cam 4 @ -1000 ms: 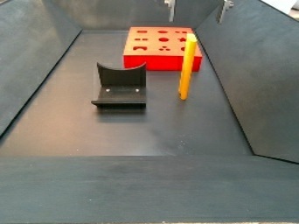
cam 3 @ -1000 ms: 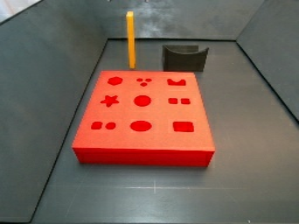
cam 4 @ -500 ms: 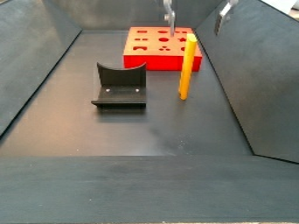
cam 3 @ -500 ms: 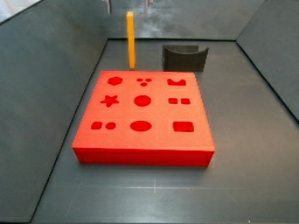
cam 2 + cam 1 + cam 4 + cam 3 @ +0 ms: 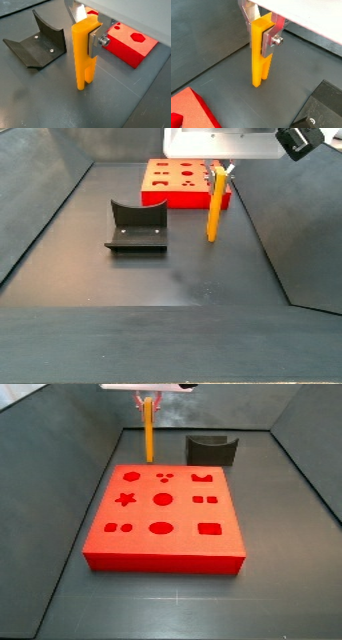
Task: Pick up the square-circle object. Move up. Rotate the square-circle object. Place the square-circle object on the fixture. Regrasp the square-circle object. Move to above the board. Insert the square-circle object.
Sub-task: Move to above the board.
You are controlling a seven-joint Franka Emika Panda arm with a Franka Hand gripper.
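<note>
step: pick up | gripper [image 5: 266, 31] at top of upright peg [image 5: 260, 55], fingers astride it, closure cannot tell | next: confirm pinch, lift clear of floor

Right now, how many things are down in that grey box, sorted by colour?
Yellow-orange: 1, the square-circle object, standing upright on the floor with the claw around its top.
Red: 1, the board with shaped cut-outs.
Dark grey-black: 1, the fixture, apart from the other two.
Total: 3 things, not counting the claw.
</note>
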